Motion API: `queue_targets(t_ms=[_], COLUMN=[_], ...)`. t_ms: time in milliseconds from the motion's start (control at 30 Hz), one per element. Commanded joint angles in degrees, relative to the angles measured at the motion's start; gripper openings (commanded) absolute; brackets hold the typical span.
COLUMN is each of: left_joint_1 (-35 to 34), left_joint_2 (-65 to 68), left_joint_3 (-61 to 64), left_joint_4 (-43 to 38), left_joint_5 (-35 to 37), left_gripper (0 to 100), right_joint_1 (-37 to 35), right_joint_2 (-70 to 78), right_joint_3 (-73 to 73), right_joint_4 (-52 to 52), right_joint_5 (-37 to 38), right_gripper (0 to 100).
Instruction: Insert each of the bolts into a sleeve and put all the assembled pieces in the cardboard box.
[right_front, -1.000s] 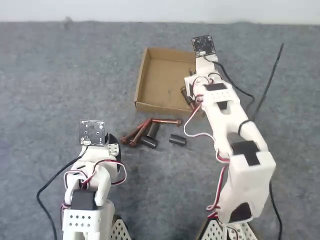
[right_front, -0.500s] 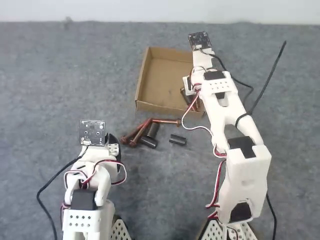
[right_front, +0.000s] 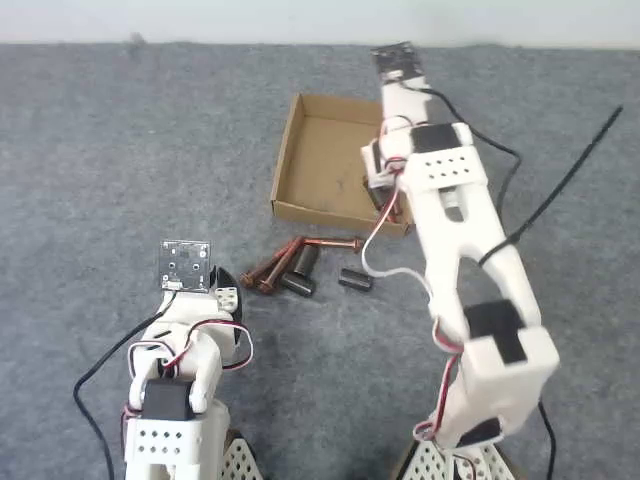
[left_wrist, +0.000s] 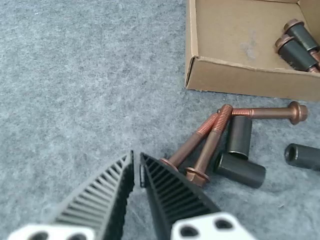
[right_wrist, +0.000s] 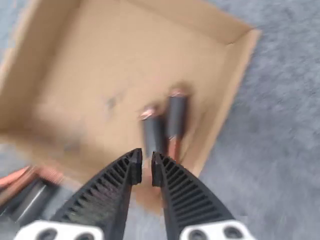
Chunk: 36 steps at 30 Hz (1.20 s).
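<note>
Grey bench (right_front: 100, 150): 2 assembled pieces (left_wrist: 300, 37) in box (left_wrist: 240, 75); 3 bolts (left_wrist: 265, 112), 3 sleeves (left_wrist: 239, 136) crowded on near side. Left claw (left_wrist: 137, 165), right claw (right_wrist: 143, 167) clenched, empty. Risk: grabbing 1 bolt knocks touching sleeves rolling.

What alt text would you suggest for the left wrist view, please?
Three loose copper bolts and three dark sleeves lie on grey carpet beside a cardboard box holding two assembled pieces. The left tool, closed and empty, sits beside the nearest bolt heads.
</note>
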Motion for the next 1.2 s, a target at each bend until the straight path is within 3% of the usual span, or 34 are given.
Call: queue_targets(t_ms=[0,233,500,900,1167], left_joint_1=[-0.3,-0.3,-0.4,-0.4,-0.4], left_joint_2=[-0.2,-0.2,-0.2,-0.2,-0.2], left_joint_3=[-0.4,-0.4,-0.4,-0.4,-0.4], left_joint_4=[0.1,0.2,0.3,1.2,1.2], left_joint_5=[-0.4,-0.4,-0.4,-0.4,-0.4], left_gripper=[2,2,2,2,2], right_joint_1=[-4.2,-14.4,-22.5,-24.0,-24.0], right_joint_2=[-9.1,-15.5,-19.9,-19.9,-19.8], right_joint_3=[-2.6,-2.5,4.0,18.3,25.2], right_joint_4=[9.3,27.4,31.8,13.9,-2.3], right_joint_5=[0.6,0.7,2.8,-11.7,-13.2], right_gripper=[1.7,1.7,2.0,2.1,2.2])
